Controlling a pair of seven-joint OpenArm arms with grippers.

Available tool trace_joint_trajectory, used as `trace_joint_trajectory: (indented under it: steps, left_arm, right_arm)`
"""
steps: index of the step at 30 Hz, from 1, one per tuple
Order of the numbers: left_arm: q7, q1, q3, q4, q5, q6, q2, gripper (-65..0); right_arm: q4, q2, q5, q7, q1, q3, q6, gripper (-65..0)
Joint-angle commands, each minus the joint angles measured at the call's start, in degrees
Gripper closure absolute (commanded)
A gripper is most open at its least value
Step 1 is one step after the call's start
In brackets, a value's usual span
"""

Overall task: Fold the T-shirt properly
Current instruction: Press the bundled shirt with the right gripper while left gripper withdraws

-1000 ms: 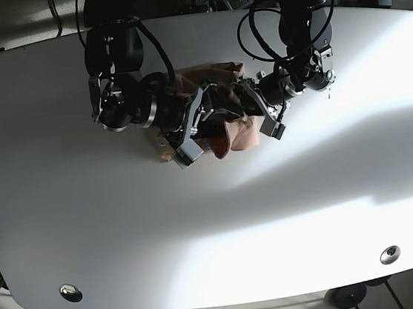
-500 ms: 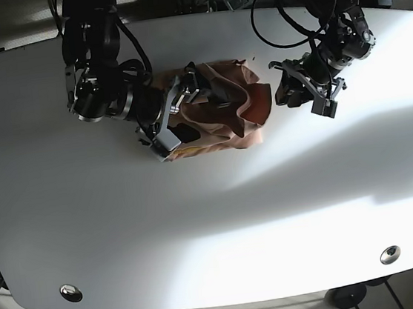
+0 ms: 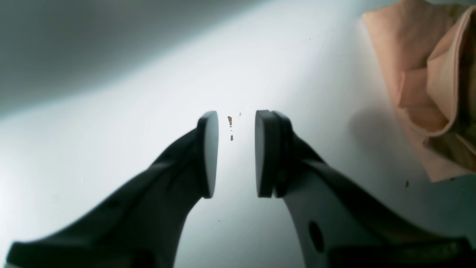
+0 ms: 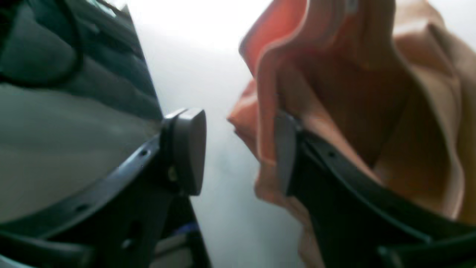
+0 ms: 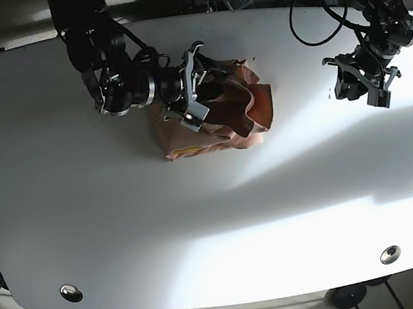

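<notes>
T-shirt [image 5: 214, 120] bunched, upper centre of table [image 5: 216, 235]; right gripper [image 5: 197, 88] on top of it, jaws parted, one pad under a fold, nothing pinched; left gripper [image 5: 366, 84] narrowly parted, empty, well apart toward its own side edge; right arm clearly nearer.

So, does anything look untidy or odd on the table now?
Yes. The T-shirt is a crumpled heap with folds standing up, not flat. The right pincer is open, one finger under a fold. The left pincer is only narrowly parted, apart from it.
</notes>
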Motion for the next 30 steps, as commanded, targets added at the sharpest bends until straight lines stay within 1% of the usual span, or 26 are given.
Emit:
trace_joint_trajectory:
  steps: [1, 2, 3, 4, 5, 6, 7, 8, 9, 10, 11, 14, 15, 16, 17, 19, 20, 22, 23, 25, 27, 30]
  left_arm:
    - [-1.3, 0.4, -0.2, 1.0, -1.1, -0.1, -0.8, -14.7]
    - [-1.3, 0.5, 0.0, 1.0, -1.1, -0.1, -0.8, -14.7]
    - [-1.3, 0.6, 0.4, 1.0, -1.1, -0.1, -0.8, -14.7]
    - [-1.3, 0.6, 1.2, 1.0, -1.1, -0.1, -0.9, -14.6]
    - [-1.3, 0.7, 1.9, 1.0, -1.1, -0.1, -1.0, -14.6]
    - [-1.3, 0.7, 2.0, 1.0, -1.1, -0.1, -1.0, -14.6]
    - [-1.3, 0.7, 2.0, 1.0, -1.1, -0.1, -1.0, -14.6]
    - [-1.3, 0.7, 2.0, 1.0, -1.0, -0.1, -1.0, -14.6]
    - [-1.3, 0.7, 2.0, 1.0, -1.0, -0.1, -0.9, -14.6]
    - [-1.3, 0.7, 2.1, 1.0, -1.0, -0.1, -0.9, -14.6]
    - [-1.3, 0.7, 2.1, 1.0, -1.0, -0.1, -0.9, -14.6]
    - [-1.3, 0.7, 2.1, 1.0, -1.0, -0.1, -0.9, -14.6]
    - [-1.3, 0.7, 2.1, 1.0, -1.0, -0.1, -0.9, -14.6]
    - [-1.3, 0.7, 2.1, 1.0, -1.0, -0.1, -0.9, -14.6]
    - [-1.3, 0.7, 2.1, 1.0, -1.0, -0.1, -0.9, -14.6]
    - [-1.3, 0.7, 2.1, 1.0, -1.0, -0.1, -0.9, -14.6]
    - [-1.3, 0.7, 2.1, 1.0, -1.0, -0.1, -0.9, -14.6]
    - [-1.3, 0.7, 2.1, 1.0, -1.0, -0.1, -0.9, -14.6]
    - [-1.3, 0.7, 2.1, 1.0, -1.0, -0.1, -1.0, -14.6]
    - [-1.3, 0.7, 2.1, 1.0, -1.0, -0.1, -1.0, -14.6]
    - [-1.3, 0.7, 2.1, 1.0, -1.0, -0.1, -1.1, -14.6]
    - [-1.3, 0.7, 2.1, 1.0, -1.0, -0.1, -1.1, -14.6]
  right_arm:
    - [1.0, -0.5, -5.4, 3.3, 0.8, -2.8, 0.37, -27.7]
    - [1.0, -0.4, -8.7, 5.6, 0.7, -4.3, 0.37, -29.6]
    - [1.0, -0.1, -9.9, 6.8, 0.0, -4.8, 0.37, -33.5]
    - [1.0, -0.1, -11.2, 7.7, -0.7, -4.9, 0.37, -38.7]
    - [1.0, -0.1, -13.0, 8.6, -1.0, -4.9, 0.37, -45.3]
    - [1.0, -0.1, -14.0, 8.8, -1.2, -4.9, 0.37, -47.2]
    - [1.0, -0.1, -14.9, 8.9, -1.3, -4.9, 0.37, -46.5]
    - [0.9, -0.1, -16.0, 9.1, -1.6, -4.9, 0.37, -42.6]
    - [0.9, -0.1, -17.3, 9.1, -1.8, -4.9, 0.37, -36.9]
    - [0.9, -0.1, -18.1, 9.1, -1.9, -4.9, 0.46, -33.0]
    - [0.8, -0.1, -19.0, 9.4, -1.9, -4.9, 0.64, -27.1]
    - [0.6, -0.1, -21.4, 12.9, -2.4, -4.9, 0.55, -14.9]
    - [0.6, -0.1, -22.3, 13.8, -2.9, -4.9, 0.55, -7.9]
    - [0.6, -0.1, -22.4, 14.0, -2.9, -4.9, 0.55, -3.3]
    - [0.9, -0.1, -22.0, 14.0, -2.9, -5.2, 0.64, -1.7]
    - [2.4, -0.6, -21.9, 14.0, -3.0, -5.3, 0.81, -2.1]
    - [4.1, -1.3, -21.8, 13.9, -3.0, -5.4, 0.81, -1.9]
    - [7.1, -3.1, -21.8, 13.5, -3.1, -5.4, 0.81, -1.9]
    - [8.2, -3.8, -21.8, 12.2, -3.1, -5.4, 0.81, -1.9]
    - [9.7, -6.7, -21.8, 10.0, -2.9, -5.4, 0.90, -1.9]
    - [9.8, -9.0, -21.8, 9.4, -1.9, -5.6, 0.90, -1.9]
    - [8.4, -11.1, -21.9, 8.5, -0.3, -10.3, 0.46, -1.9]
